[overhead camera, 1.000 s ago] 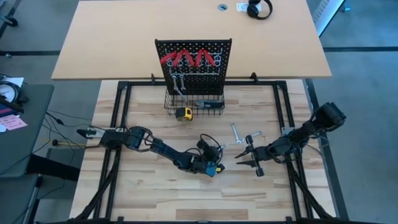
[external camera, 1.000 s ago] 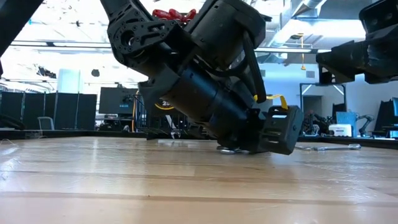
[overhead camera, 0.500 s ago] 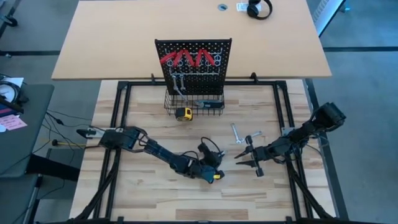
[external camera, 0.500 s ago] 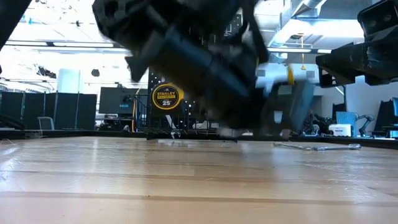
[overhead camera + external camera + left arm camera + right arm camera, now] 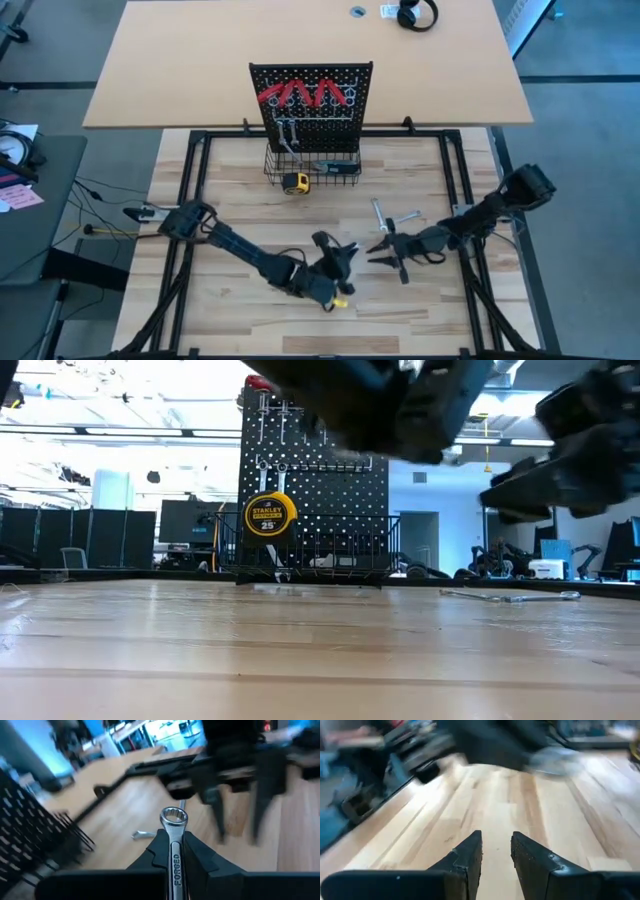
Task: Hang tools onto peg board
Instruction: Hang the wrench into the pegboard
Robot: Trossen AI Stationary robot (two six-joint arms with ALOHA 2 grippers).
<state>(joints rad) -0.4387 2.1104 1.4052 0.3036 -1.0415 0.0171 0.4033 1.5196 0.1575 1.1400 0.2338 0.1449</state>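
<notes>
The left tool (image 5: 172, 865) is closed on a silver wrench (image 5: 174, 827) and has lifted it off the table (image 5: 230, 310), so hanging on the far peg board (image 5: 310, 100) can follow. The right tool (image 5: 496, 851), partly open and empty, has moved left toward it; two wrenches (image 5: 392, 217) lie just beyond it on the table.

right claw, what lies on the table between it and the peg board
In the high view, two silver wrenches lie on the wood between the right claw and the peg board. Closer to the board sit its wire basket and a yellow tape measure.
</notes>
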